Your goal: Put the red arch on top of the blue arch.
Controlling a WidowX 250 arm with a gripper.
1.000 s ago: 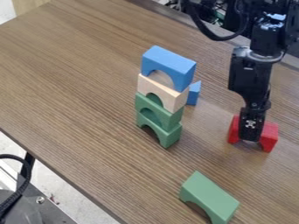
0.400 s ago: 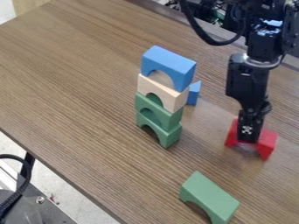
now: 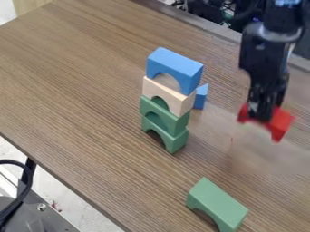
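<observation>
And up in the air it is, the red arch (image 3: 281, 122), closed between the jaws, clear of the worktop (image 3: 72, 95), legs down, over at three o'clock in the view. The goal, the blue arch (image 3: 176, 65), crowns the stack at about ten o'clock from it, riding on a pale wooden arch (image 3: 168, 96) and two green arches (image 3: 165, 118).

Here's the craft, then: lift first, travel second! The red legs need to pass well above that blue top before any swing towards ten o'clock, because one low clip could bring the whole tower down. Approach slowly, let any sway die, then turn the wrist until the red arch lines up with the blue one, both legs over its flat top. Lower it straight down, easing off at first touch; a hard press may shove that narrow column sideways. Once it sits level, part the jaws gently and evenly, and rise straight up towards twelve, dragging nothing along.
</observation>
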